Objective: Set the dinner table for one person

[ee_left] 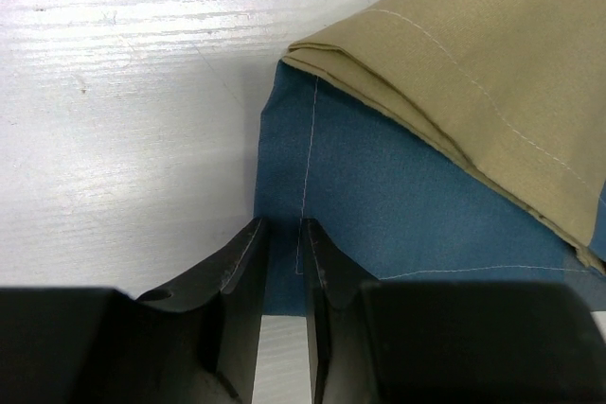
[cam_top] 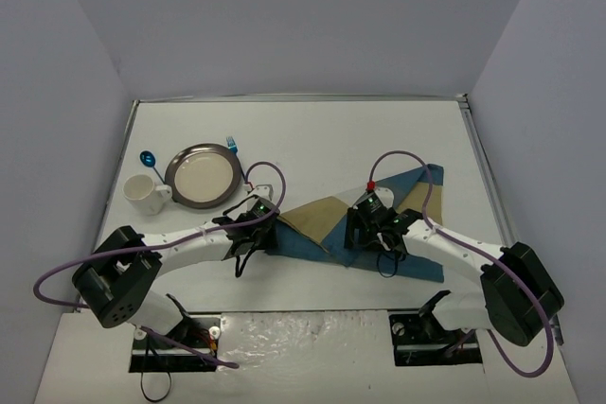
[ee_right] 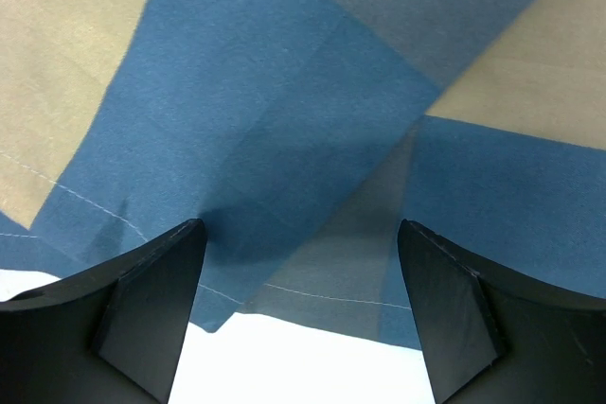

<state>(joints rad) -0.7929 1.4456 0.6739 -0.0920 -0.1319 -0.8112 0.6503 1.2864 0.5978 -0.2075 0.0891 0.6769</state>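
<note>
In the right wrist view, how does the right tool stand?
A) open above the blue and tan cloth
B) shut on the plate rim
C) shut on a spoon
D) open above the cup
A: the right tool has its fingers wide apart over the placemat, gripping nothing.

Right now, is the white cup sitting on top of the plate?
No, the white cup stands on the dinner table just beside the plate, and the plate has nothing on it.
</note>
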